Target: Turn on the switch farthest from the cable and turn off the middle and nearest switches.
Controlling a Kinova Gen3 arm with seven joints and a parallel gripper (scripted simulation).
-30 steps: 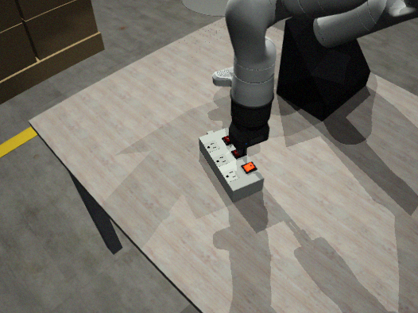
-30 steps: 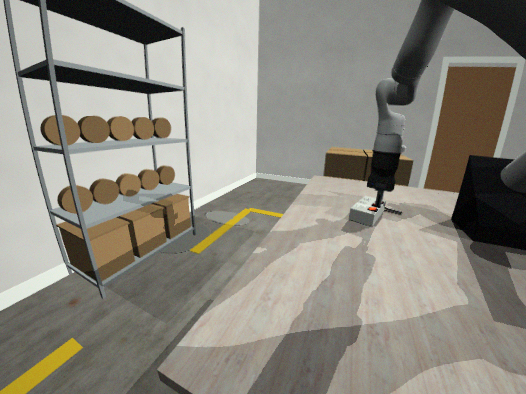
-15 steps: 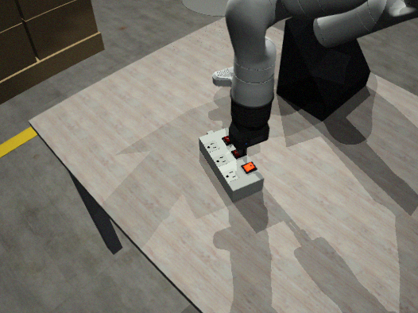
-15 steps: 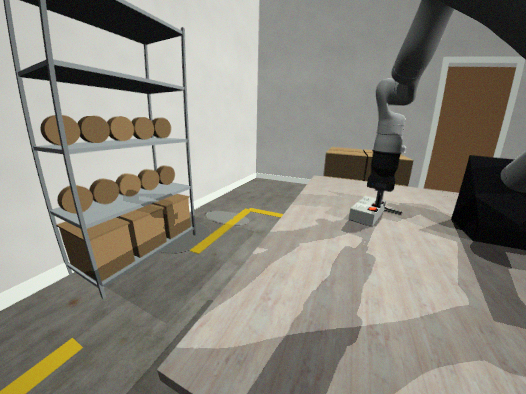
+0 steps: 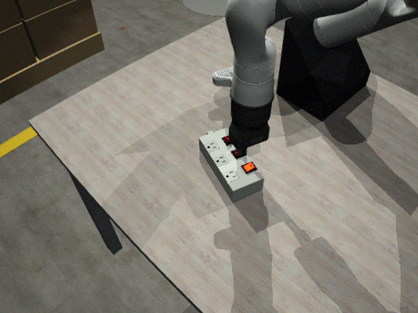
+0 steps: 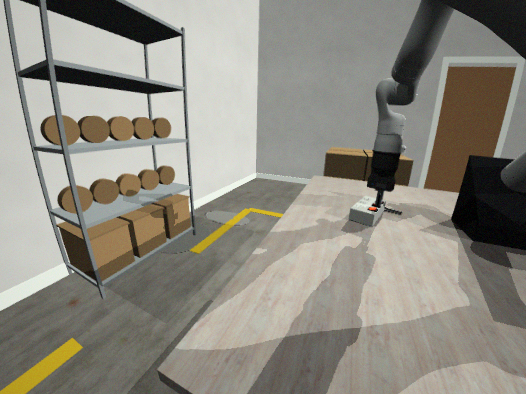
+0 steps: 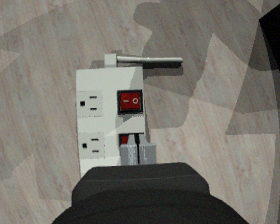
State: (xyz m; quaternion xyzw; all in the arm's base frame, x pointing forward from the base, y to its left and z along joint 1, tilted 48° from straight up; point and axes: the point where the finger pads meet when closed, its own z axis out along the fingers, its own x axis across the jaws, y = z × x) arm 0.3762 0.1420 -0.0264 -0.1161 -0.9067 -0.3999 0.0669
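Observation:
A white power strip [image 5: 230, 164] lies flat on the wooden table, right way up; it also shows in the exterior view [image 6: 366, 213]. Its cable [image 7: 149, 61] leaves the end away from the wrist camera. The switch nearest the cable [image 7: 130, 101] is dark red. The switch farthest from the cable [image 5: 249, 167] glows bright orange. My gripper [image 7: 136, 144] is shut and empty, its fingertips pressing down on the middle switch [image 5: 237, 152], which looks dark red and is mostly hidden by the fingers.
The arm's black base [image 5: 322, 69] stands behind the strip on the table. The table's left edge [image 5: 99, 204] runs diagonally. Cardboard boxes [image 5: 44, 29] stand on the floor at the far left. A shelf rack [image 6: 105, 137] stands by the wall.

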